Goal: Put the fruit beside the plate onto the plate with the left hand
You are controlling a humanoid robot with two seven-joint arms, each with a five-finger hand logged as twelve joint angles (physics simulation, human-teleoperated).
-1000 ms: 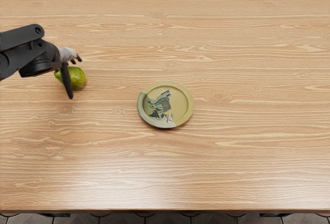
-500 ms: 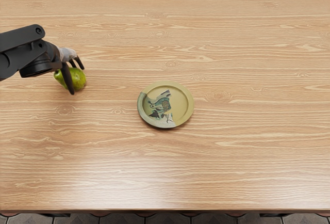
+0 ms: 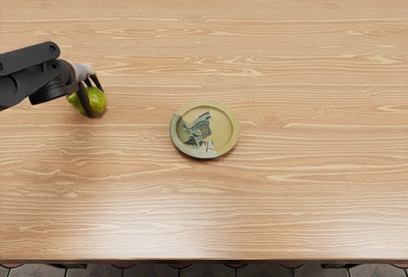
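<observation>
A green pear-like fruit (image 3: 93,101) lies on the table far to the left of the plate. My left hand (image 3: 88,94) comes in from the left edge and sits over it, dark fingers (image 3: 83,100) curled down around its top and front side. The fruit still rests on the wood. The olive-green plate (image 3: 223,119) with a dark painted figure sits near the table's middle, with nothing on it. The right arm does not show.
The wooden table (image 3: 268,47) fills the view. Its front edge runs along the bottom of the picture and its far edge along the top.
The fingers have closed from a spread pose with the thumb hanging down to a wrap around the fruit. The forearm dropped slightly. The fruit has shifted slightly toward the front.
</observation>
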